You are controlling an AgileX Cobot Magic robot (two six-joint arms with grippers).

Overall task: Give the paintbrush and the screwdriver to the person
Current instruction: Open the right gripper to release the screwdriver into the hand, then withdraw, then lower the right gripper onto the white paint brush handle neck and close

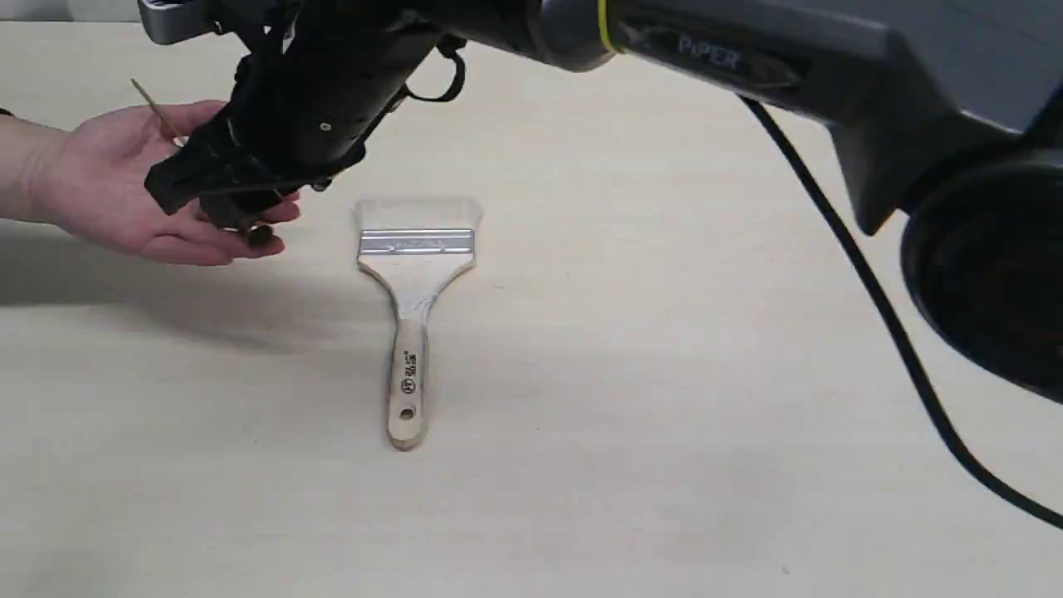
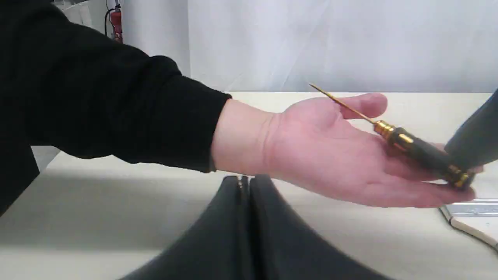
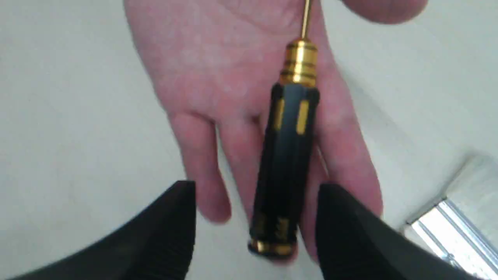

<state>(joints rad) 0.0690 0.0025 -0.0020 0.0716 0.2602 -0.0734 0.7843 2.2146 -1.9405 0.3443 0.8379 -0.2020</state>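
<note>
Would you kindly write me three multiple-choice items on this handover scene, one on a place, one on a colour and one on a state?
1. With the paintbrush flat on the table, where is the screwdriver?
A. beside it on the table
B. across the person's hand
C. under the paintbrush
2. The screwdriver's handle is:
A. black with gold bands
B. red
C. blue
3. The right gripper is:
A. open
B. shut on the screwdriver
C. shut on the paintbrush
Answers: 1 B, it lies along the open palm and fingers; 2 A, the right wrist view shows black with gold; 3 A, gaps show between its fingers and the handle.
</note>
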